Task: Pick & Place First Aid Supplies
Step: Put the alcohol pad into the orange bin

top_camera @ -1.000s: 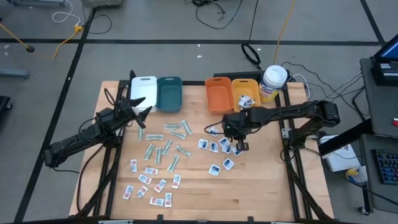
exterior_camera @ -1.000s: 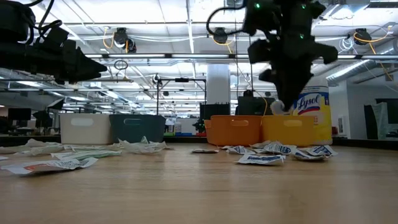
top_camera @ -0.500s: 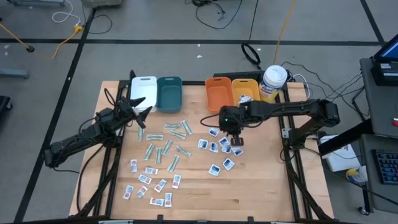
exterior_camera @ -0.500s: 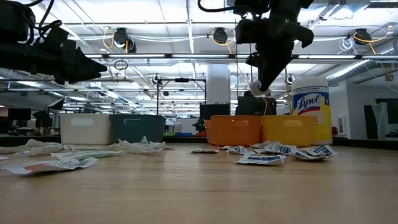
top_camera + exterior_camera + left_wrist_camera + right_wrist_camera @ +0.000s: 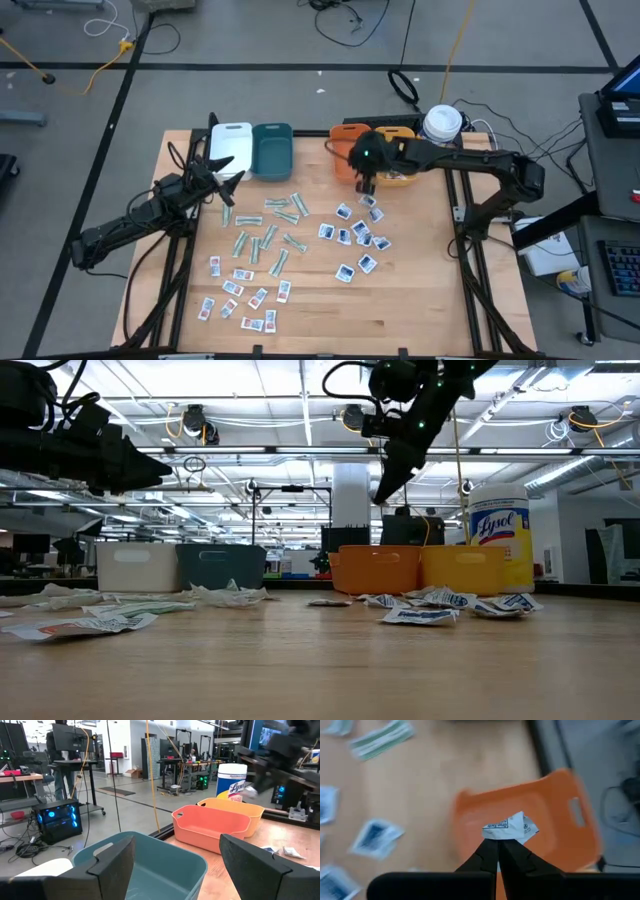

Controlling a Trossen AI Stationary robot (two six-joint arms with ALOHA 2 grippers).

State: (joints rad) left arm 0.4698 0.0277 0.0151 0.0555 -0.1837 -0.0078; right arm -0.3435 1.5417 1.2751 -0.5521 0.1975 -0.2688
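Observation:
My right gripper [image 5: 363, 183] hangs over the near part of the orange bin [image 5: 349, 151], shut on a small white packet with dark print [image 5: 512, 827]. In the low view it [image 5: 380, 494] slants downward, high above the table. More first aid supplies lie flat on the wood: white packets with blue print [image 5: 356, 238], pale-green strips [image 5: 268, 232] and small red-print packets [image 5: 240, 296]. At the table's left, my left gripper [image 5: 182, 865] stands open and level, facing the teal bin [image 5: 150, 862], with nothing between its fingers. My right gripper pinches the packet's lower edge [image 5: 502, 836] between its two fingertips [image 5: 490, 851]. The crumpled packet sticks out beyond the tips. The fingers slant downward toward the table's left. The packet is lifted clear, above the inside of the orange bin [image 5: 540, 815].
Along the far edge stand a white bin [image 5: 231, 143], a teal bin [image 5: 272, 150], the orange bin and a yellow-orange bin [image 5: 393, 148] holding a packet. A white canister with a yellow label [image 5: 441, 128] is at the far right. Bare wood lies near the front edge.
My right gripper has risen from above the blue-print packets and swung toward the table's far edge and a little left, ending over the orange bin. It has tipped from pointing down into a slant. It has stayed shut, carrying the packet clear of the table.

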